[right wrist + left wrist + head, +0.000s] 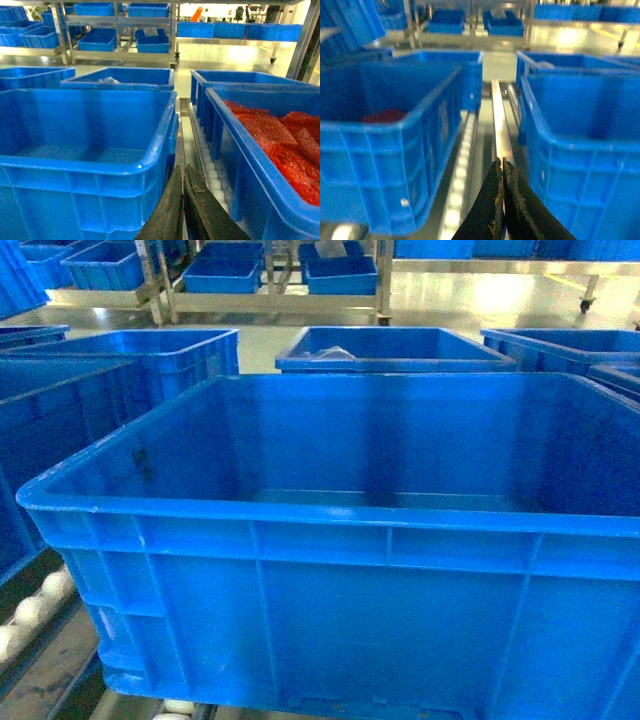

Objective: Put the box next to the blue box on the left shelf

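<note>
Blue plastic fills the head view: the box sits square before the robot, empty, its ribbed near wall facing the camera and its base resting on the left shelf, whose white rollers show at 8 o'clock below the rim. A neighbouring blue box stands just beside it at 9 o'clock, and further crates lie at 12 o'clock and 2 o'clock.

In the left wrist view, the left end effector hangs in the lane between the two crates, over the roller rail, its fingers pressed together and gripping nothing. In the right wrist view, the right end effector is likewise closed and empty, at the 3 o'clock corner of the box, beside a crate of red bagged goods.

Assessment: the placement appears essentially done. The box rests on the rollers alongside its neighbour, and neither end effector holds it. A narrow lane separates the two crates. What seemingly remains is withdrawal of both arms.
</note>
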{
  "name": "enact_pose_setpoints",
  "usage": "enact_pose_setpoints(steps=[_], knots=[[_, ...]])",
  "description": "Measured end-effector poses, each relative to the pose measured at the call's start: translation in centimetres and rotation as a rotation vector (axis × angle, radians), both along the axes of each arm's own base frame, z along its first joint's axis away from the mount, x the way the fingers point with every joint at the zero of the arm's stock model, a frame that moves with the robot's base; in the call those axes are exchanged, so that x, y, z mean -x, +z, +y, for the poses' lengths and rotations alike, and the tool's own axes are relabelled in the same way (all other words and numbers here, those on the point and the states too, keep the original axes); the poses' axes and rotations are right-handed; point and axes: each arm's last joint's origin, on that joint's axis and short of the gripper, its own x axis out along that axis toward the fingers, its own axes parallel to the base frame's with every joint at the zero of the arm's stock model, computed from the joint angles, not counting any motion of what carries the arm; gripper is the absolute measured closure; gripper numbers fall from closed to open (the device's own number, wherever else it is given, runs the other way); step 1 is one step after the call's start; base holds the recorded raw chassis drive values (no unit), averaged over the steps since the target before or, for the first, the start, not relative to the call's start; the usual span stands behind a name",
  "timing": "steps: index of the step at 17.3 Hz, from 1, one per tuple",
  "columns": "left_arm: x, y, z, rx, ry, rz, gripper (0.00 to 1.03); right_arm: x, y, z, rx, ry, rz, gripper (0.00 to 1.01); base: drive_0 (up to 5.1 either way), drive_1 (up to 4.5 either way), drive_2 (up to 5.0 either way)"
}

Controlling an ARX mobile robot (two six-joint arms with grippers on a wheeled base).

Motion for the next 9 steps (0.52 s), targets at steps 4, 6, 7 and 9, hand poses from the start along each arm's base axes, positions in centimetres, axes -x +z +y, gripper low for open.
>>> enact_pose_setpoints(steps=[4,6,7,9], knots=[[0.54,0.07,0.0,0.0,-0.001,-0.023,1.0,0.0,-0.22,-0.01,0.0,-0.002,0.019,1.0,0.0,0.0,0.0],[0.54,0.01,0.0,0.0,0.0,-0.016,0.89,0.0,-0.22,-0.01,0.001,-0.002,0.02,0.89,0.0,0.0,0.0],[0.54,0.01,0.0,0.0,-0.001,-0.016,0.75,0.0,-0.22,-0.01,0.001,-0.002,0.02,0.74,0.0,0.0,0.0],[0.54,0.01,0.0,0.0,-0.001,-0.016,0.51,0.0,-0.22,-0.01,0.001,-0.002,0.02,0.5,0.0,0.0,0.0]])
